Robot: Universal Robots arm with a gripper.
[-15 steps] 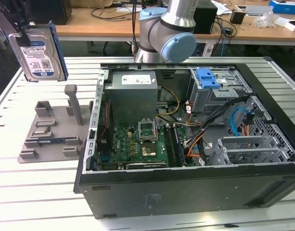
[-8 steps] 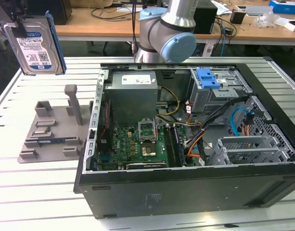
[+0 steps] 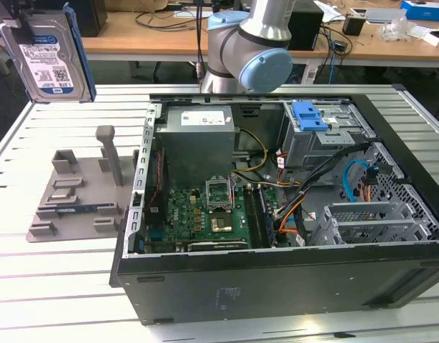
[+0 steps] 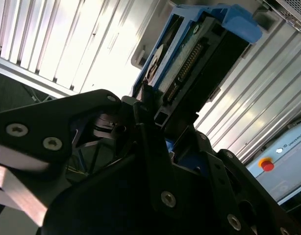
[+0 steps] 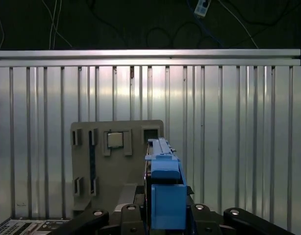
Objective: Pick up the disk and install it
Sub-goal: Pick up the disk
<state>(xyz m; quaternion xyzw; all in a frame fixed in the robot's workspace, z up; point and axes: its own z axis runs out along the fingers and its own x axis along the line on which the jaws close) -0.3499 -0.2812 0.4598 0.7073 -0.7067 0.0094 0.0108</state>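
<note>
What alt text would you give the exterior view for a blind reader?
The disk hangs in the gripper high at the exterior view's left, above a grey holder. An open computer case lies on the table beside it.

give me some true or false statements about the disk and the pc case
The disk is clamped in the jaws, clear of the table. True.
The disk rests on the grey holder. False: it is up in the air, off the holder.
The computer case lies open on its side. True.
The blue bracket lies on the table outside the case. False: it sits on the drive bay inside the case.
</note>
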